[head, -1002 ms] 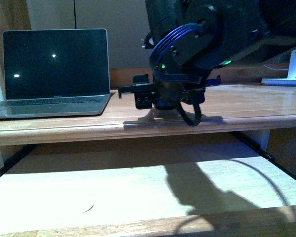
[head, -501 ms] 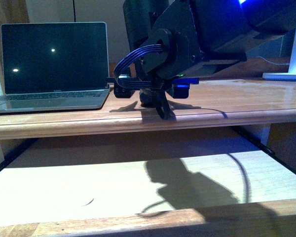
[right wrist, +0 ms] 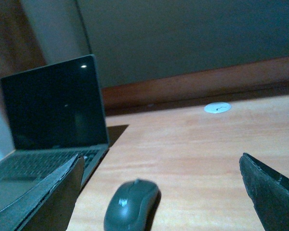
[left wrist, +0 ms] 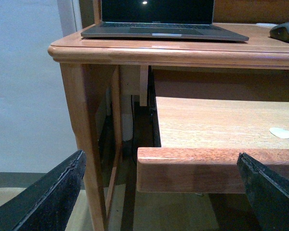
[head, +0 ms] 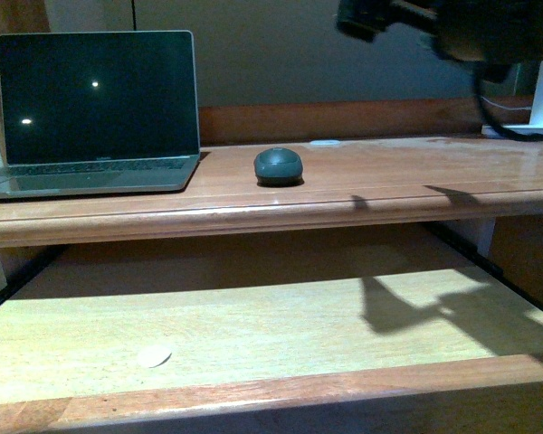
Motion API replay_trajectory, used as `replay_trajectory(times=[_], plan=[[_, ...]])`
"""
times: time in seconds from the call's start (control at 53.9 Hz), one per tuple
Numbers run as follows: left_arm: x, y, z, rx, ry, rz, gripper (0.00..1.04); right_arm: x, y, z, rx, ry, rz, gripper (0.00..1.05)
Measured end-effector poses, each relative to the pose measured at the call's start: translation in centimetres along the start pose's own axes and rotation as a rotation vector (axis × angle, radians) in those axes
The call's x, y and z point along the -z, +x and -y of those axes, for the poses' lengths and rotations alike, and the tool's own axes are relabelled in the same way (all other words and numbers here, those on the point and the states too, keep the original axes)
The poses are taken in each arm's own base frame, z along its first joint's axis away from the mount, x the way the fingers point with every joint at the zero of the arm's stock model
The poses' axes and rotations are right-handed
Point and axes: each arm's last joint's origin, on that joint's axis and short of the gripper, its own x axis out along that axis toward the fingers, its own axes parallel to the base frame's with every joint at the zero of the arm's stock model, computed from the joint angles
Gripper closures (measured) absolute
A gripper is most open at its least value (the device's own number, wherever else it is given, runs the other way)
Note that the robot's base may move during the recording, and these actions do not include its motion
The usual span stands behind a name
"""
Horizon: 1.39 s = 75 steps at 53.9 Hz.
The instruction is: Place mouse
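Mouse (head: 278, 165) on desk (head: 389, 181), apart from R hand (right wrist: 160, 161)

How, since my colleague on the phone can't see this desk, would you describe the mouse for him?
Find the open laptop on the left of the wooden desktop. Right of it, not touching, lies the mouse. It is a small dark grey dome, unlike the flat white disc behind it.

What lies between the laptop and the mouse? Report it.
Nothing: only bare desk wood separates the laptop and the mouse, which stand apart. The front view shows it, and the right wrist view agrees.
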Motion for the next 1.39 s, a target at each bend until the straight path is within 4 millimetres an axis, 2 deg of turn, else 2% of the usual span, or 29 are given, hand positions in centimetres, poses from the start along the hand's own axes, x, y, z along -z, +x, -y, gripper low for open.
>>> replay_trajectory(times=[0.074,0.149,0.297,0.501,0.687,0.78,0.873,1.002,1.281,1.392], plan=[[0.0,0.0,0.0,0.000,0.000,0.000,0.08,0.9,-3.4,1.7,-0.097,-0.026,-0.041,0.07],[0.0,0.0,0.0,0.000,0.000,0.000,0.08,2.8,-6.7,3.7,-0.154,-0.035,-0.112,0.07],[0.0,0.0,0.0,0.000,0.000,0.000,0.08,5.6,-11.8,6.6,-0.235,-0.040,-0.213,0.07],[0.0,0.0,0.0,0.000,0.000,0.000,0.08,7.7,-18.0,8.2,-0.446,-0.065,-0.272,0.07],[0.0,0.0,0.0,0.000,0.000,0.000,0.08,9.5,-22.1,8.8,-0.623,-0.031,-0.363,0.07],[0.0,0.0,0.0,0.000,0.000,0.000,0.08,10.6,-22.4,8.5,-0.625,-0.027,-0.425,0.07],[0.0,0.0,0.0,0.000,0.000,0.000,0.08,12.2,-22.2,7.6,-0.625,-0.117,-0.461,0.07],[0.0,0.0,0.0,0.000,0.000,0.000,0.08,13.8,-20.2,5.4,-0.630,-0.217,-0.425,0.07],[0.0,0.0,0.0,0.000,0.000,0.000,0.08,15.3,-17.0,3.2,-0.565,-0.228,-0.397,0.07],[0.0,0.0,0.0,0.000,0.000,0.000,0.08,15.9,-14.4,2.3,-0.473,-0.207,-0.361,0.07]])
